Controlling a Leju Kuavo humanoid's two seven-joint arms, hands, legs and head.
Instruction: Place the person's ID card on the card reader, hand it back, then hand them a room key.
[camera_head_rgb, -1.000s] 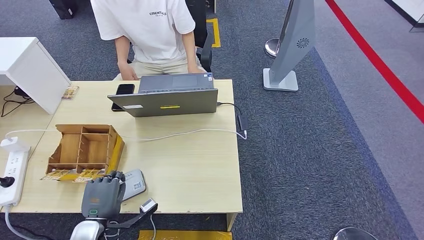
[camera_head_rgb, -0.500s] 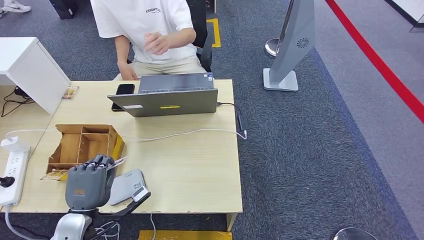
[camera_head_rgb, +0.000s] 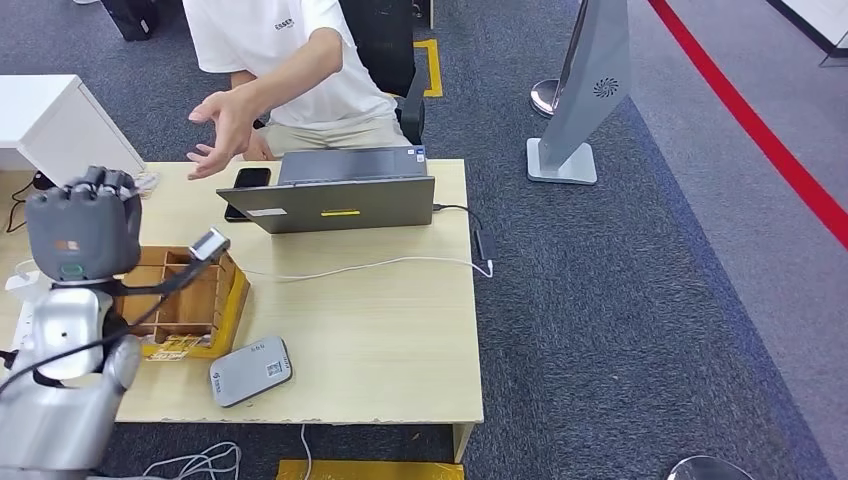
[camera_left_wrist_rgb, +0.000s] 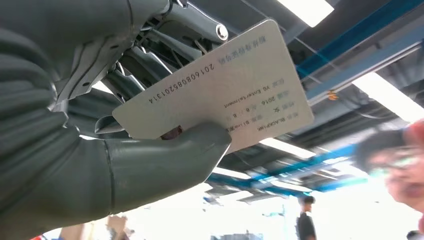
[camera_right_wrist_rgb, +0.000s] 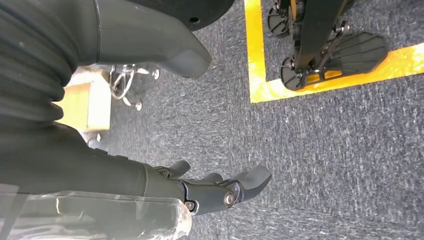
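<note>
Holding the ID card aloft

Pinching the ID card (camera_left_wrist_rgb: 220, 90) between thumb and fingers (camera_left_wrist_rgb: 165, 150), my left hand (camera_head_rgb: 82, 225) is raised above the wooden organizer (camera_head_rgb: 190, 300). The person's hand (camera_head_rgb: 222, 130) is outstretched near it. My right hand (camera_right_wrist_rgb: 210, 190) hangs loose, holding nothing, fingers apart.

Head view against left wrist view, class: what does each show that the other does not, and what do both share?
Head view alone: the card reader on the desk, the wooden organiser, the laptop. Left wrist view alone: the ID card, its printed face pinched between thumb and fingers, with ceiling lights behind. Both: the left hand and the person.
</note>
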